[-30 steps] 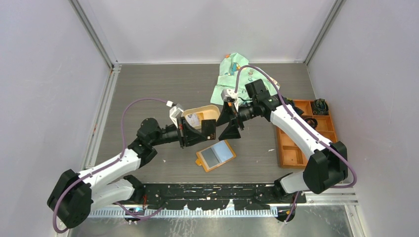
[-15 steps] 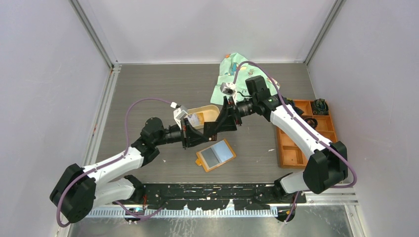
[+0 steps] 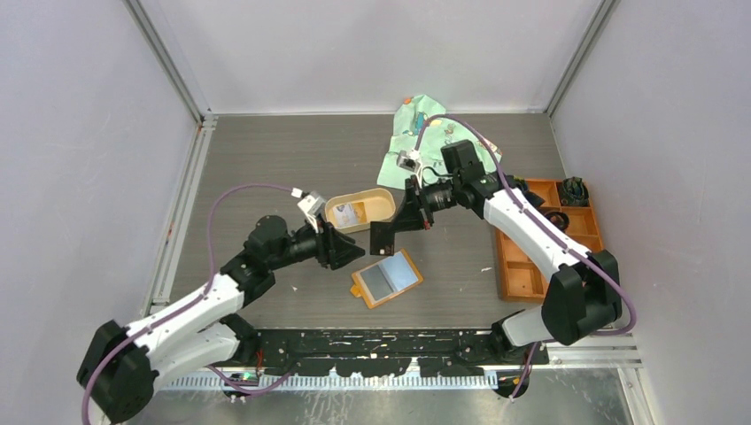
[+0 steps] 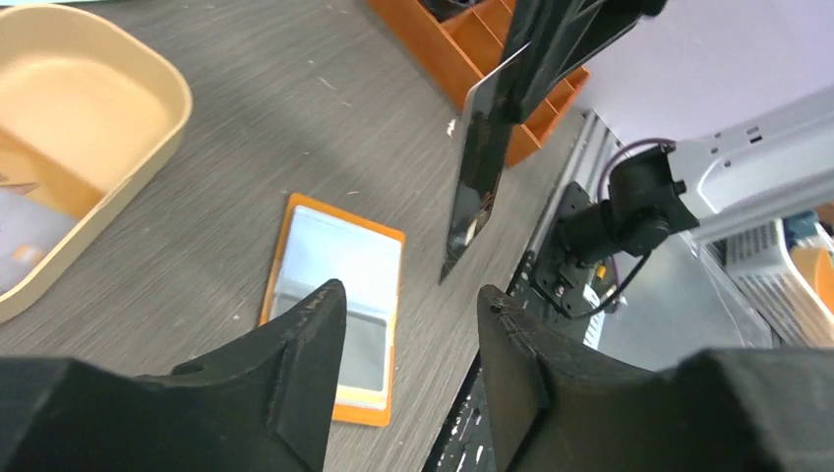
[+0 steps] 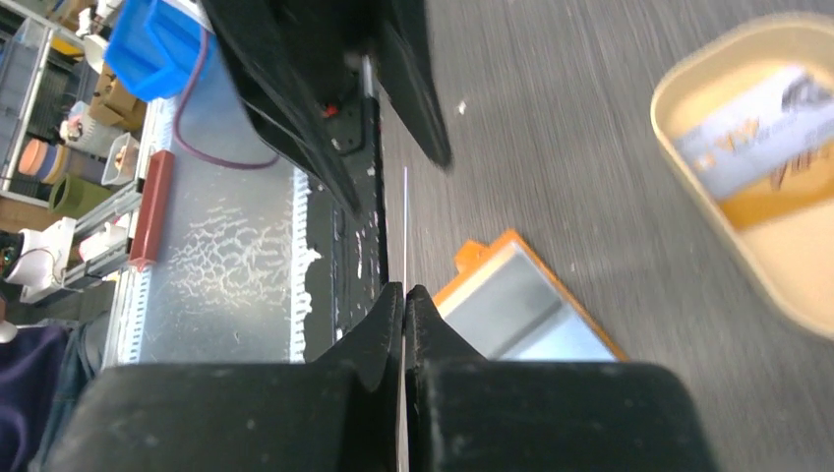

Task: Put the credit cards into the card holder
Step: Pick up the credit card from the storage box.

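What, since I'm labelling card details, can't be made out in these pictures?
Held card: face dark in the left wrist view, edge-on in the right wrist view, inside the right gripper.
Tray card: print blurred; left wrist view crops it.
Card holder: right wrist view hides part behind its fingers.

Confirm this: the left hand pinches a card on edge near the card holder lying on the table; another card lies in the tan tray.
Wrong hand: the right hand pinches that card, as the right wrist view shows; the left hand is open and empty. The card holder lies nearby on the table, another card in the tan tray.
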Controlling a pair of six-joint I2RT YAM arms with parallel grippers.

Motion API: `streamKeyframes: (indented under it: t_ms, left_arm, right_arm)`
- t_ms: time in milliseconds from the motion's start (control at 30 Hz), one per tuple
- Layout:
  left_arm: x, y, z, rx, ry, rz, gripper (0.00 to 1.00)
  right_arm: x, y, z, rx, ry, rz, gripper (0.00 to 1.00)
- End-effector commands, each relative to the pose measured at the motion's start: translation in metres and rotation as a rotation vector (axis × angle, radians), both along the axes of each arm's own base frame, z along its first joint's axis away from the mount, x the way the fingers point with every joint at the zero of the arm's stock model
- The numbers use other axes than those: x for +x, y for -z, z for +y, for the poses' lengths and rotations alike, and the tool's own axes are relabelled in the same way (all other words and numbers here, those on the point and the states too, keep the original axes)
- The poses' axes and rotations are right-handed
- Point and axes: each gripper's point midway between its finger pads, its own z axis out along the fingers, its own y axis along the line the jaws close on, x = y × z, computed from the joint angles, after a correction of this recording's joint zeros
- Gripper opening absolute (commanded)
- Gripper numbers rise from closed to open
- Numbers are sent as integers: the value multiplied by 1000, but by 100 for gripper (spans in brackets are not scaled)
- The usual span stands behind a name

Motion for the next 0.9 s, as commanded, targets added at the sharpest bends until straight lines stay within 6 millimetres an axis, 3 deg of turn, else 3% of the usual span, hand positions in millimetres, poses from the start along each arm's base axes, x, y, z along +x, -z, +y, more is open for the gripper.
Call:
streamKeyframes:
  t_ms: [0,167,300,500,867]
  left_arm:
    - [-2,16,27,40,-151,83,53]
    - [-14,45,28,-74,-209,302,52]
    - [-23,73,28,-26,-241,455,48]
    - [-29,114,36,54,-353,590,48]
    - [-17,135,17,100,-329,628,42]
  right_arm:
    - [-1,48,-14,-128,105,131,1]
    - [13,99,-22,-252,281,245,1]
    - [1,134,-29,-372,263,431,1]
    - [12,143,-34,-410,297,420,1]
    - [17,153,-35,-400,287,484,1]
